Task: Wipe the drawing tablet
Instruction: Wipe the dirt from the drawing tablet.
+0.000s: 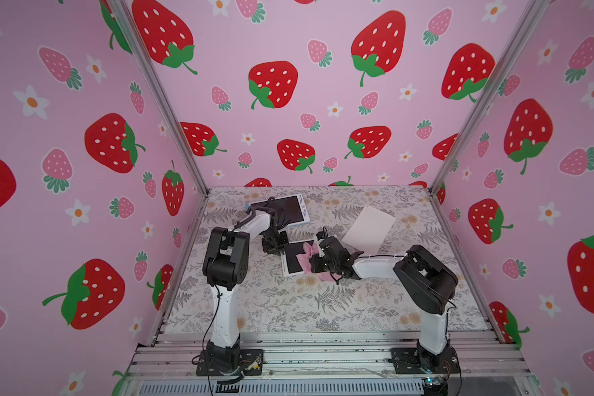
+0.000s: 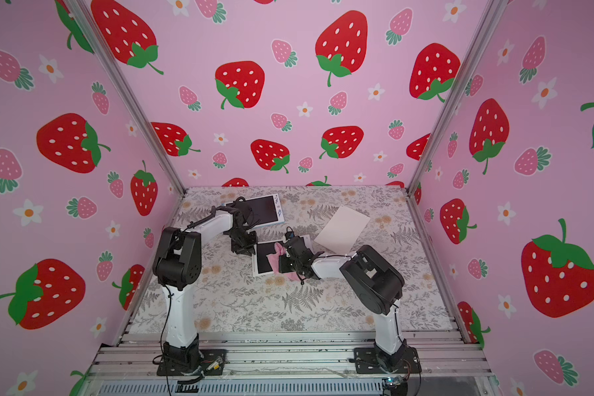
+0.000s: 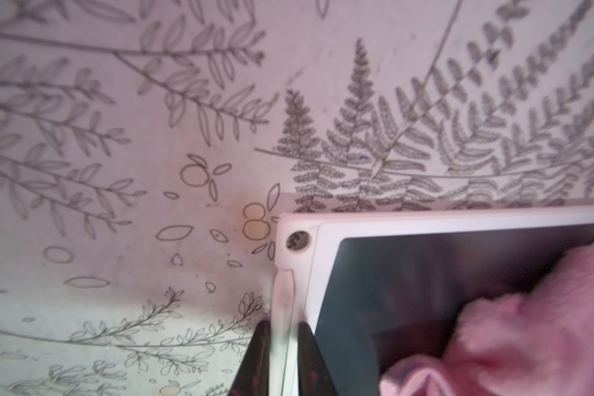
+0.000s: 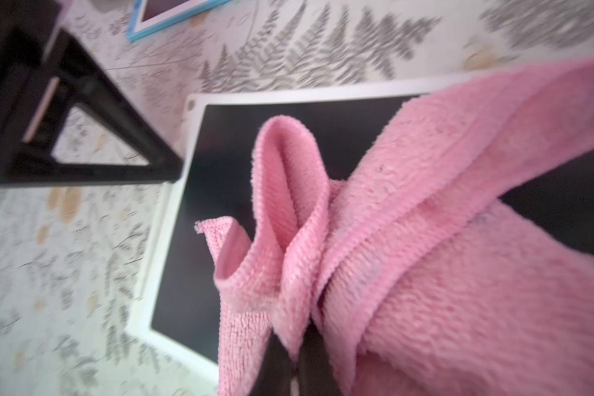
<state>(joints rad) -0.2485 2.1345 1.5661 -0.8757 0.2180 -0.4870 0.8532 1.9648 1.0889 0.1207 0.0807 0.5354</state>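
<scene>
The left gripper (image 3: 283,334) clamps the tablet (image 3: 402,281) by its white edge. The right gripper (image 4: 295,353), fully closed, pinches the pink cloth (image 4: 443,274) lying on it.

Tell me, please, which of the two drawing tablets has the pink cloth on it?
The nearer, white-framed tablet: the pink cloth lies across its dark screen. The farther, blue-edged tablet at the back carries no cloth.
</scene>
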